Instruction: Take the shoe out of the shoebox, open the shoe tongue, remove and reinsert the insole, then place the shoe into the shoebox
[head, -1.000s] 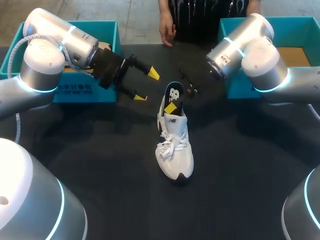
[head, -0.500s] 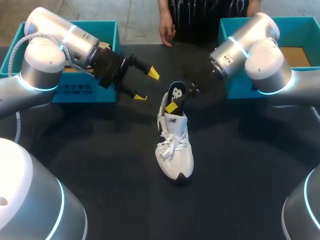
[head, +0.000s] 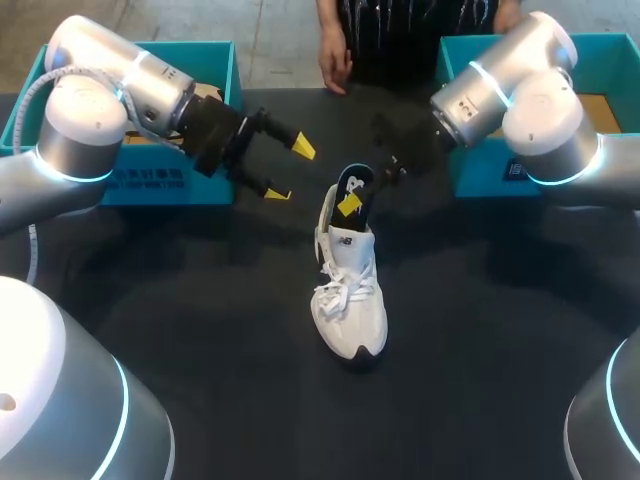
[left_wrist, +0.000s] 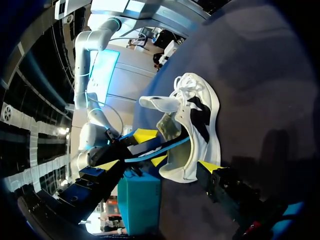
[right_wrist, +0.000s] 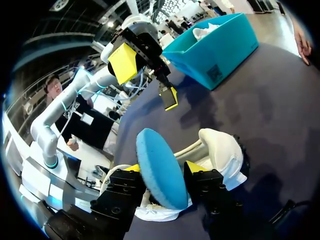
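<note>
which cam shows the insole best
Right wrist view: the blue insole stands large, gripped in the right hand. Head view shows it small, poking from the shoe. Left wrist view shows only its thin blue edge.

I'm looking at the dark table (head: 480, 330), which is carrying a white shoe (head: 350, 300) standing on its sole just under my right gripper (right_wrist: 165, 167) (toe pointing away from it). One teal shoebox (head: 170, 185) is sitting behind my left gripper (head: 291, 171), and a second shoebox (head: 600, 42) behind my right one.
</note>
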